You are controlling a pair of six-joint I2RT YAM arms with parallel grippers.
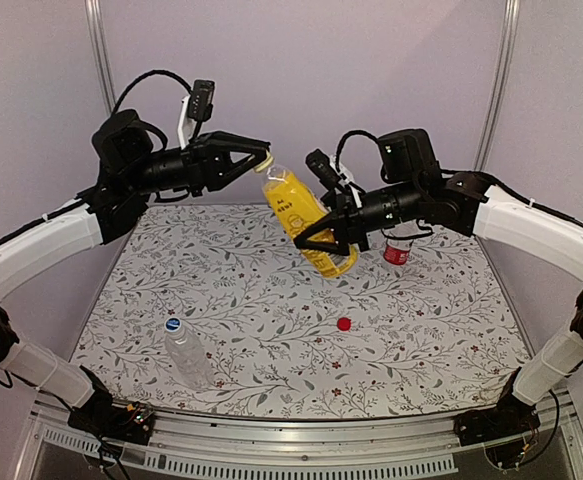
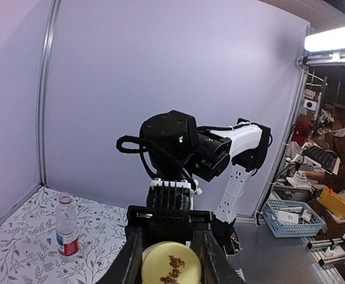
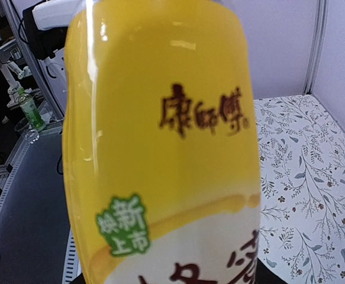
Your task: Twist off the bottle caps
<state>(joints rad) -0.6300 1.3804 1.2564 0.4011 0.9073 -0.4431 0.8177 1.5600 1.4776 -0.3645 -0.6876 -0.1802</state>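
Three small plastic bottles and three round screw caps. The yellow-orange juice bottle [image 1: 291, 205] hangs tilted above the floral table [image 1: 441, 330]. The right gripper [image 1: 323, 244] clamps its body and the left gripper [image 1: 265, 157] pinches its yellow cap [image 2: 171, 264]. Behind-right of it stands the uncapped red-labelled clear bottle [image 1: 397, 250]. In front lies a loose red cap [image 1: 344, 323]. Front-left stands the clear unlabelled bottle [image 1: 187, 355], wearing its blue cap [image 1: 173, 324].

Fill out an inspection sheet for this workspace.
Surface: floral-patterned table.
Job's things: yellow bottle held tilted in the air, yellow cap on it; red-label bottle upright, uncapped; red cap loose on the table; clear bottle wearing its blue cap.
Clutter: nothing seen.
Grippers: left pincer shut on yellow cap; right pincer shut on yellow bottle.
Cables: black cable looped above the left arm.
Surroundings: lilac walls; blue basket beyond the table.
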